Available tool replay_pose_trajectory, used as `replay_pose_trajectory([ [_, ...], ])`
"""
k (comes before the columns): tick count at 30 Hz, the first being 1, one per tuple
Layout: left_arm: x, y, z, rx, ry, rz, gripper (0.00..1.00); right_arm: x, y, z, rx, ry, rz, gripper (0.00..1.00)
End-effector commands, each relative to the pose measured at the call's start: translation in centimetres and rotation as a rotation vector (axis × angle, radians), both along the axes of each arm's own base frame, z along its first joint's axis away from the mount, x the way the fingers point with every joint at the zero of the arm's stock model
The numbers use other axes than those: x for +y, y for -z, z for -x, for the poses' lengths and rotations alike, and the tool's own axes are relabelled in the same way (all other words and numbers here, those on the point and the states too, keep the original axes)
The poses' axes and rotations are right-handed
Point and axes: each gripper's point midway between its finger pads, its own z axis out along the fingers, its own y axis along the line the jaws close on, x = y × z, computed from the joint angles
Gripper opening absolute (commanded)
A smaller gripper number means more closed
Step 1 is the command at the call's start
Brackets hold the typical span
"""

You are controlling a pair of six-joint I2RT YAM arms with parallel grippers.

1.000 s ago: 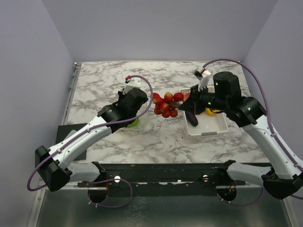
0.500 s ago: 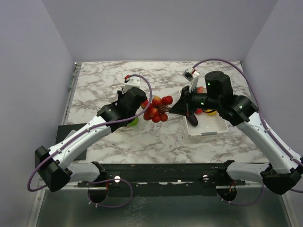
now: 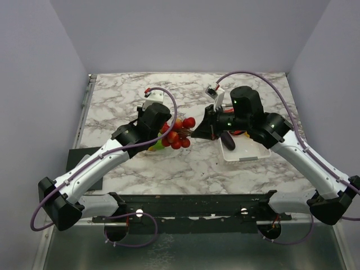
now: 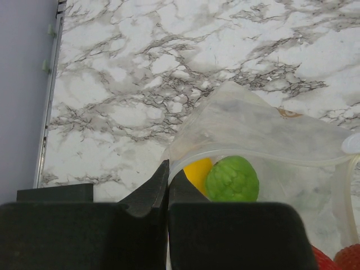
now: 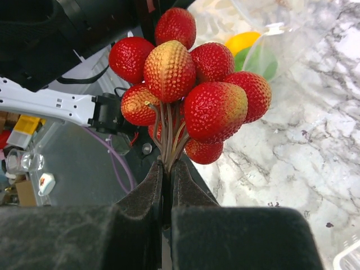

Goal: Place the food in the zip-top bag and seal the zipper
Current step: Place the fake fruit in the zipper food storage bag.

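While the marble table [image 3: 135, 90] sits between pale purple walls [image 3: 185, 34], the left gripper [image 4: 168, 171] pinches the zip-top bag [image 4: 253, 121] and the right gripper [image 5: 167, 169] pinches the red berries [image 5: 169, 70].

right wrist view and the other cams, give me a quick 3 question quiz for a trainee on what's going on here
1. True or false: the right gripper is shut on the stems of the red berries.
2. Which food lies inside the zip-top bag?
A. the green lime and the yellow lemon
B. only the red berries
C. nothing
3. Which gripper pinches the bag's mouth edge?

Key: 1 true. 2 A. 3 the left gripper.
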Motion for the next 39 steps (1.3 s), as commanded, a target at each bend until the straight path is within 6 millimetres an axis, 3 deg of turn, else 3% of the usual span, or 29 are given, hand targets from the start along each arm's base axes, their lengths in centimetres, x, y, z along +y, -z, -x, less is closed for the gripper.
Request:
replay_pose_trajectory([
  [1,-0.1,-0.8,0.1,-0.027,0.005,0.055,0.0,1.3,0.5,-0.2,-0.002,-0.001,-0.018,0.01],
  [9,-0.2,-0.8,0.1,-0.024,0.015,0.071,0.0,2.1,2.5,-0.6,0.021,0.032,0.031,0.01],
  [28,-0.6,-0.3,-0.1,-0.008,0.032,0.07,0.0,6.2,3.7,-1.4,-0.11,0.135,0.261,0.01],
  [39,-0.8,-0.2,-0.1,0.0,0.041,0.072,0.0,9.3,4.4,-2.2,-0.112,0.148,0.252,0.01],
])
